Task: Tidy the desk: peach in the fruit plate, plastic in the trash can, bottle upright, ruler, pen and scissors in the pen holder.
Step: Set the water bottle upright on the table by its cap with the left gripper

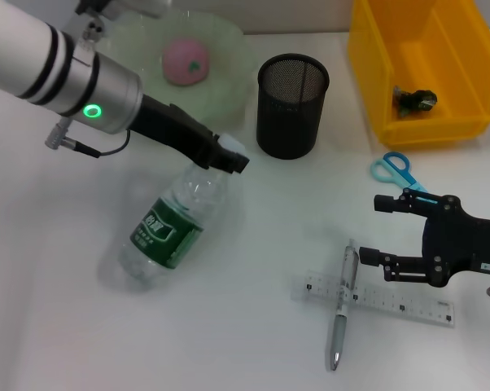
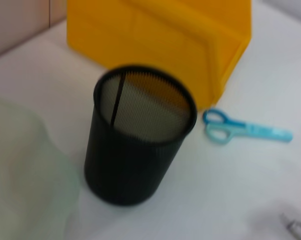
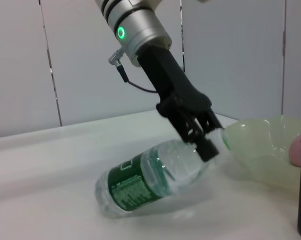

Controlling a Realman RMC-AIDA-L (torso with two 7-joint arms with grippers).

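Pen (image 1: 341,314) lies beside spread right fingers (image 1: 389,204); left fingers (image 3: 203,131) clench bottle (image 1: 170,224) neck.

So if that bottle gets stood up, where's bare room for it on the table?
The widest bare patch lies between the bottle, the pen holder and the pen. The near left corner beside the bottle is bare too. It is crowded on the right: scissors, ruler, right gripper and yellow bin.
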